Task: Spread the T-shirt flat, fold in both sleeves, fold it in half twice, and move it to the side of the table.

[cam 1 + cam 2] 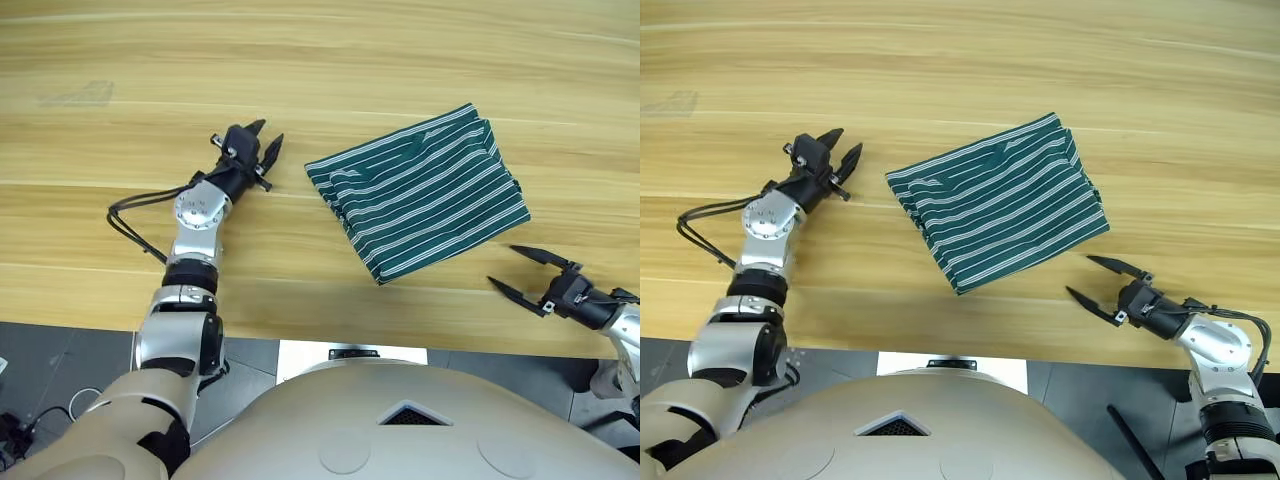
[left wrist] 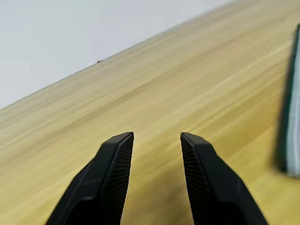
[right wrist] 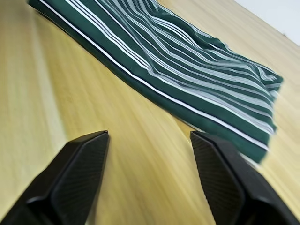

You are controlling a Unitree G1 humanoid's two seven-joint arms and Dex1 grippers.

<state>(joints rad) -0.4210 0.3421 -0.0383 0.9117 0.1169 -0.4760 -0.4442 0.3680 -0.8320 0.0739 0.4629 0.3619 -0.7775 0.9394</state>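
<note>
While T-shirt (image 1: 418,192) lies folded on table (image 1: 400,60) | left claw (image 1: 270,131) apart | right claw (image 1: 502,264) apart

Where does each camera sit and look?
Eye views: on the head, looking down at table, folded T-shirt, left gripper, right gripper.
Left wrist view: on the left arm, looking across the table past its gripper.
Right wrist view: on the right arm, past its gripper toward the T-shirt.
All share T-shirt and table.

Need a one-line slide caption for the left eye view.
Folded green striped T-shirt on the wooden table, open left gripper and open right gripper clear of it on either side.
</note>
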